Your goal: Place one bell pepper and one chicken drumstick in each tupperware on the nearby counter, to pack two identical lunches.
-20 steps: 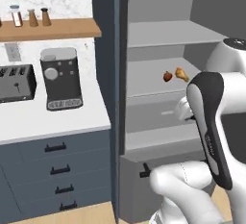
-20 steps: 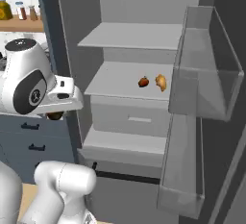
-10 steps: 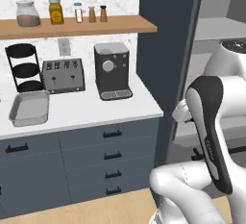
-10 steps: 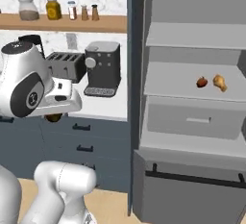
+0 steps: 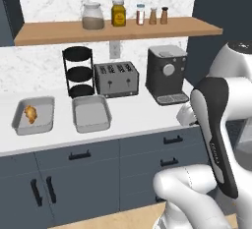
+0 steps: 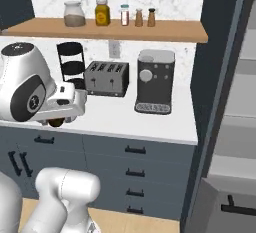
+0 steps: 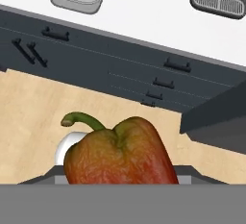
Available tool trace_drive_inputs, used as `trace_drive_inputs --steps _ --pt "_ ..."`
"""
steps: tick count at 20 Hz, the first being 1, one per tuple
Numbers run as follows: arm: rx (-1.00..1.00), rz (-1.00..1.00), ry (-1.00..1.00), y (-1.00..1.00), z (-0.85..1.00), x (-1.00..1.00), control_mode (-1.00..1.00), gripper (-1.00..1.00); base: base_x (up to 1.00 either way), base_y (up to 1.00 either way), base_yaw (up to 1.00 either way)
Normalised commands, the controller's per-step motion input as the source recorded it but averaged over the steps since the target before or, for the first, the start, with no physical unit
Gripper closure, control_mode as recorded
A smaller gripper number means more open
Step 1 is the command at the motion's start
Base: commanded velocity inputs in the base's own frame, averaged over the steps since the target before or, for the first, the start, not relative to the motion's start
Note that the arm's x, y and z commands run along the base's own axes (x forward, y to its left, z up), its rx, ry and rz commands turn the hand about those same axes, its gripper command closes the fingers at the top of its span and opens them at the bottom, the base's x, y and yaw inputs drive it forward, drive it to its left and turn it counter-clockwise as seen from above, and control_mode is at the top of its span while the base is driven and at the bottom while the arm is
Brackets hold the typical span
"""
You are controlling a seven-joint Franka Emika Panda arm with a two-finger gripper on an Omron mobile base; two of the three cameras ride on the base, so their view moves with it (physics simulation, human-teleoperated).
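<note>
Behind grey band: bell pepper [image 7: 120,153] base

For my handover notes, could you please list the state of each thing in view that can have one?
left tupperware: lidless, one chicken drumstick in it, no pepper
right tupperware: lidless, empty
bell pepper: held in the gripper, off the counter
gripper: shut on the bell pepper
cabinet doors and drawers: shut

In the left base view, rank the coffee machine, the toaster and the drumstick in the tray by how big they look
1. coffee machine
2. toaster, slightly smaller
3. chicken drumstick, smallest by far, lying in the left tupperware
</note>
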Motion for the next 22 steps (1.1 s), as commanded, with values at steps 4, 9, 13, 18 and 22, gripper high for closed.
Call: trace_drive_inputs --steps 4,9,13,18,22 --pt "0.00 0.00 0.00 0.00 0.00 0.00 1.00 1.00 0.67 1.00 0.00" --pt "0.00 0.00 0.00 0.00 0.00 0.00 1.00 1.00 0.71 1.00 0.00" --pt "0.00 0.00 0.00 0.00 0.00 0.00 1.00 1.00 0.41 1.00 0.00" --pt "0.00 0.01 0.00 0.16 -0.18 0.20 -1.00 1.00 0.34 0.80 0.00" --pt "0.00 0.04 0.01 0.70 -0.97 1.00 -1.00 1.00 0.00 0.00 0.00"
